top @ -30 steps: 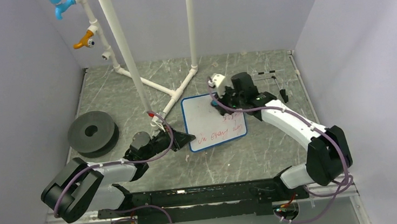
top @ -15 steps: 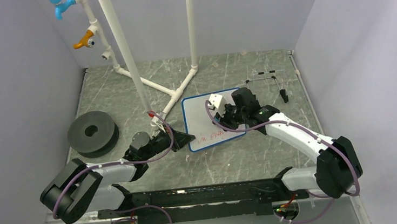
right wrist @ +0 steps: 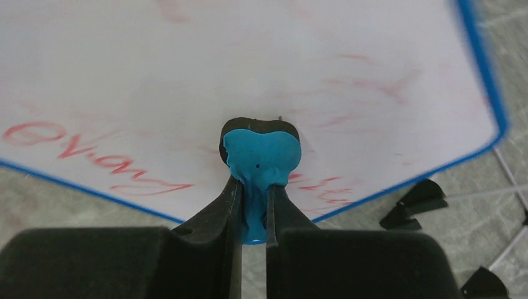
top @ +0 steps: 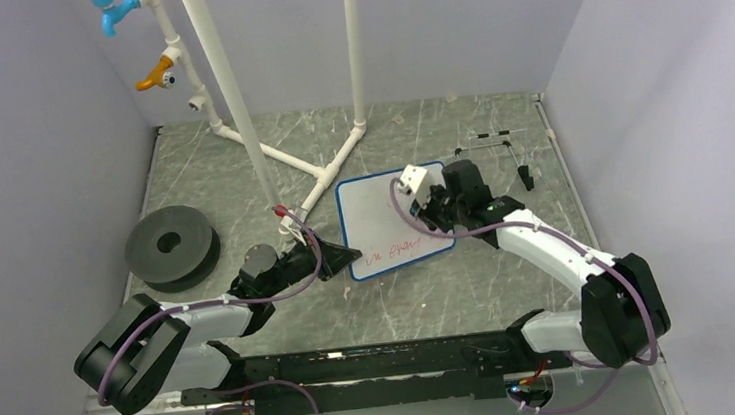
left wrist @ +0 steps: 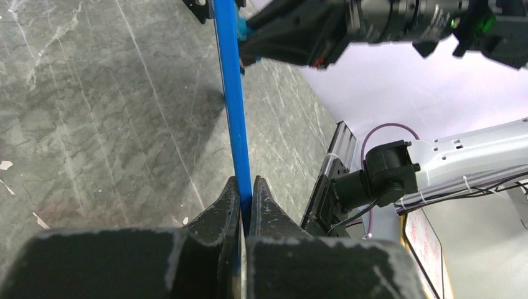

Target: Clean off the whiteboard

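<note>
The whiteboard (top: 376, 217) is held up off the table, face up, just right of the white pipe frame (top: 337, 160), one corner nearly at the frame's foot. From above it looks almost square, so its long axis cannot be told. The red writing (top: 390, 251) runs along the edge farthest from the frame. The left gripper (top: 350, 263) pinches the blue rim at that edge's corner. The right gripper (top: 420, 206) clamps a blue eraser (right wrist: 261, 154), which is pressed onto the board.

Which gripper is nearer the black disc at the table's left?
Left. The left gripper clamps the whiteboard by its left edge, right of the black disc; the right gripper is farther right, holding a blue eraser against the board.
</note>
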Controlling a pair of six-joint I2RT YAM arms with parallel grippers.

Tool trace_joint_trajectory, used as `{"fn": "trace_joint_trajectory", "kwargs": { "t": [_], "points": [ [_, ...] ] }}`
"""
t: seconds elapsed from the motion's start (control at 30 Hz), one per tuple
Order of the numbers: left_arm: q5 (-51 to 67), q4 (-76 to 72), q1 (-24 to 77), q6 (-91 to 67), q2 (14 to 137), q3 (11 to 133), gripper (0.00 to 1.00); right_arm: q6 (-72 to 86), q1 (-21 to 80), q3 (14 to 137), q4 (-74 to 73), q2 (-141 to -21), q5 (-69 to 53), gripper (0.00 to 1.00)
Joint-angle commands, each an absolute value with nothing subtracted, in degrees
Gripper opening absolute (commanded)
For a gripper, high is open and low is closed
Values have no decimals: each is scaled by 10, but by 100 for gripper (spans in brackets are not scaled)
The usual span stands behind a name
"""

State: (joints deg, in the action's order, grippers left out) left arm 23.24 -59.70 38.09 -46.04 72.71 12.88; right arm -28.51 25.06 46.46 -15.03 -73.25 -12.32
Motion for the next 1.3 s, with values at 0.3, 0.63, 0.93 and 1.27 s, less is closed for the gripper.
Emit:
{"fn": "trace_joint_trajectory", "kwargs": {
  "t": [0.3,0.63,0.93,1.27],
  "points": [
    [281,-731,389,-450,722,153,0,-332,312,453,-139,-719,-71,0],
    [283,-725,388,-447,717,152,0,-319,251,490,-155,-750,-89,0],
    [287,-740,389,-453,733,157,0,-447,333,439,-259,-707,-172,0],
    [288,-733,389,-452,725,153,0,-380,269,494,-182,-732,-88,0]
  ]
}}
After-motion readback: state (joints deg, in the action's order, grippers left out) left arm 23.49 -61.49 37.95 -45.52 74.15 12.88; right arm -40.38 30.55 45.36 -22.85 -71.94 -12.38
